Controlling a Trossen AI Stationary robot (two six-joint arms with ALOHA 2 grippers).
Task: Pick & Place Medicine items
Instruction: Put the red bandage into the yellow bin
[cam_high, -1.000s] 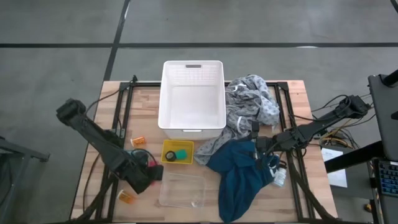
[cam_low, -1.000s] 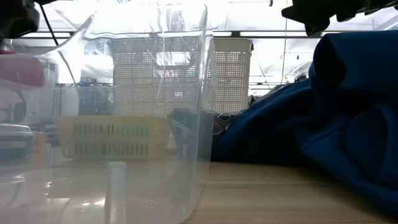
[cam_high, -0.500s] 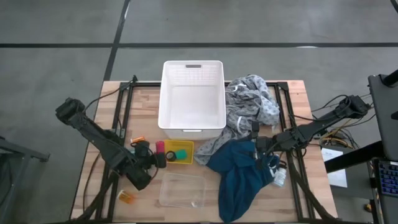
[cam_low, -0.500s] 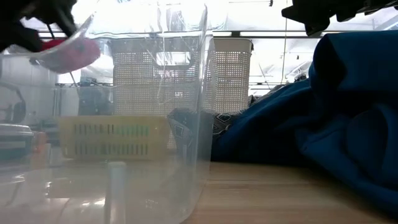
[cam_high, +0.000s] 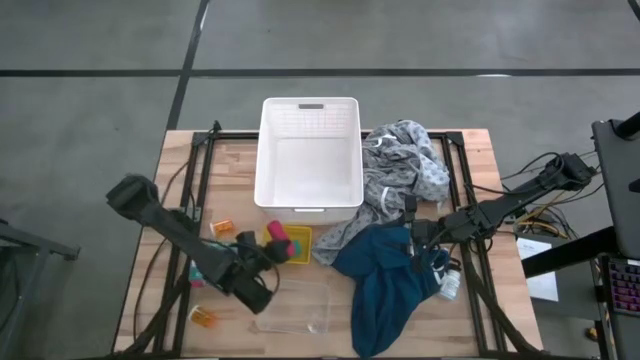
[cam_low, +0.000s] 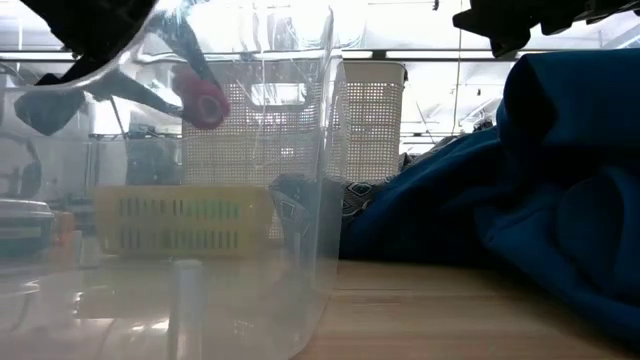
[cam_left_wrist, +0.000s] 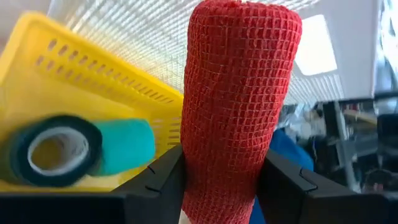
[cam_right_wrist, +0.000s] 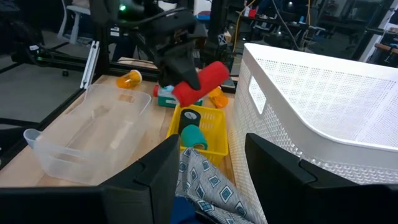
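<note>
My left gripper (cam_high: 265, 243) is shut on the pink-red cylinder (cam_high: 273, 235), a roll of red mesh wrap, and holds it over the left edge of the yellow basket (cam_high: 296, 250). A dark green roll (cam_left_wrist: 50, 149) and a teal roll (cam_left_wrist: 124, 146) lie in that basket. One orange pill bottle (cam_high: 222, 228) lies left of the gripper and another (cam_high: 203, 317) lies near the table's front edge. A white bottle (cam_high: 450, 285) lies by the blue cloth. My right gripper (cam_high: 412, 235) hangs open over the cloths. My left gripper pinches the pink-red cylinder between its two fingers (cam_left_wrist: 165, 180), on the sides of its near end (cam_left_wrist: 196, 177). It comes slanting down from the table's left. The rest of the cylinder (cam_right_wrist: 205, 78) juts out past the fingertips, tilted and lifted clear of the basket.
A clear plastic tub (cam_high: 295, 305) stands near the front edge, below the left arm. A white slotted basket (cam_high: 310, 155) stands at the back. A grey patterned cloth (cam_high: 400, 170) and a teal-blue cloth (cam_high: 390, 280) are heaped on the right. A small teal box (cam_right_wrist: 165, 98) lies left of the yellow basket.
My left gripper has gone toward the table's right edge, from beside the clear tub to the yellow basket's left edge, and its wrist has turned. The pink-red cylinder has gone along in the hold, lifted clear, and now points another way.
</note>
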